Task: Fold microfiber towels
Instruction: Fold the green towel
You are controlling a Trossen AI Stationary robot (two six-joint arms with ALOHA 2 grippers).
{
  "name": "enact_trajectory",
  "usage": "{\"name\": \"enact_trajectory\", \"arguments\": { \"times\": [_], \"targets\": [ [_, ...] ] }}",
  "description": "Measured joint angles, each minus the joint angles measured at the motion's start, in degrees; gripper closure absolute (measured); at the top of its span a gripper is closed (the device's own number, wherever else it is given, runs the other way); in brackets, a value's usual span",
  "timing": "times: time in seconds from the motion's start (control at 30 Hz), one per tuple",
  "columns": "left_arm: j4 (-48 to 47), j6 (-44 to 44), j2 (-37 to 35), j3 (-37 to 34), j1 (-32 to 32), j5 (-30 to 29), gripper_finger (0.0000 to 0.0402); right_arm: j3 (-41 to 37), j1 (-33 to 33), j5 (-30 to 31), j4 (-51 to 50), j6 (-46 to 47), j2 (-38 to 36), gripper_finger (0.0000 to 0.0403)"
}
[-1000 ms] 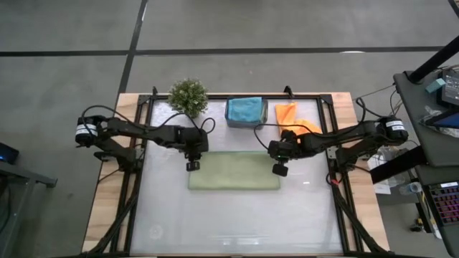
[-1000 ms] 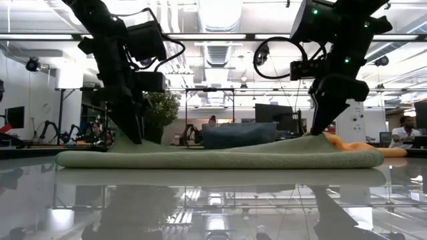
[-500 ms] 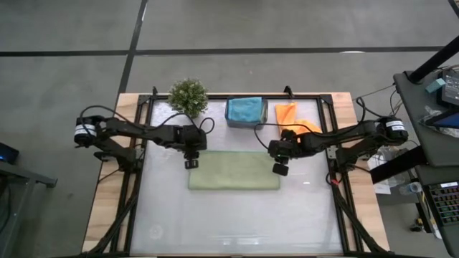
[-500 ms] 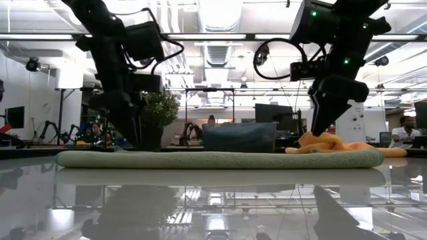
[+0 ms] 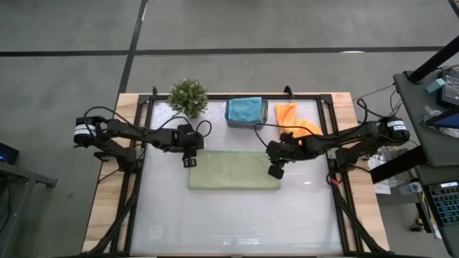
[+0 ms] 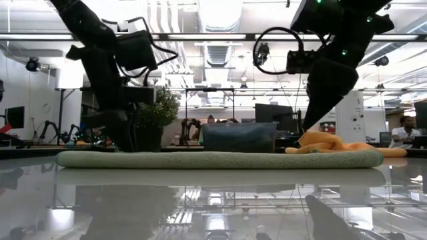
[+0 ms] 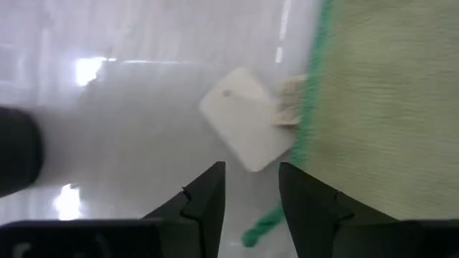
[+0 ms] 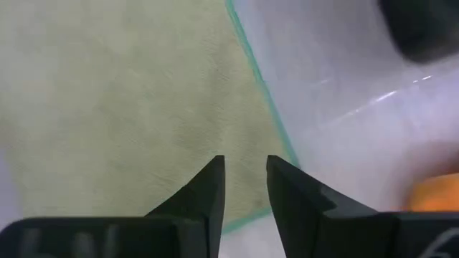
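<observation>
Both grippers now lifted off green towel (image 5: pixel 234 170)

The light green towel (image 5: pixel 234 170) was soft, matt, nubby cloth edged in darker green stitching, the counter (image 5: pixel 237 215) was glossy, mirror-smooth white framed in pale wood, and the orange towel (image 5: pixel 294 118) looked fuzzy.

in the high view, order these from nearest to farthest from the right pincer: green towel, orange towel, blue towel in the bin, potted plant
Measured from the right pincer:
1. Green towel, folded flat, its right edge directly beside the pincer.
2. Orange towel, crumpled toward the table's far right.
3. Blue towel, in the grey bin at far centre.
4. Potted plant, far left.
</observation>
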Motion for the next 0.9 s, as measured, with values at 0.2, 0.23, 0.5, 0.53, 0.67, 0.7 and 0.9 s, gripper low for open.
{"name": "enact_trajectory", "arguments": {
  "times": [0.2, 0.23, 0.5, 0.53, 0.67, 0.7, 0.9],
  "targets": [
    [1.09, -0.03, -0.18, -1.13, -0.06, -4.69, 0.0285, -0.22, -0.36, -4.41, 0.19, 15.50, -0.04, 0.0304],
    [0.71, -0.07, -0.34, -0.87, -0.19, -4.71, 0.0285, -0.22, -0.39, -6.41, 0.07, 16.98, -0.04, 0.0299],
    [1.07, -4.42, -3.64, 0.59, -2.43, -4.76, 0.0285, -2.17, -0.24, -16.57, -1.96, 32.12, -0.07, 0.0222],
    [1.02, -5.20, -4.18, 0.59, -2.98, -4.76, 0.0285, -2.67, -0.22, -16.50, -2.17, 33.70, -0.07, 0.0212],
    [0.90, -7.38, -5.84, 0.11, -5.26, -4.71, 0.0285, -5.34, -0.19, -16.07, -1.49, 37.59, -0.02, 0.0176],
    [0.79, -7.62, -6.17, -0.03, -5.84, -4.72, 0.0285, -6.27, -0.19, -16.06, -0.43, 38.24, 0.00, 0.0169],
    [0.88, -8.96, -6.65, -0.04, -8.95, -4.70, 0.0285, -12.31, -0.21, -16.02, 12.57, 40.03, -0.07, 0.0142]
  ]
}}
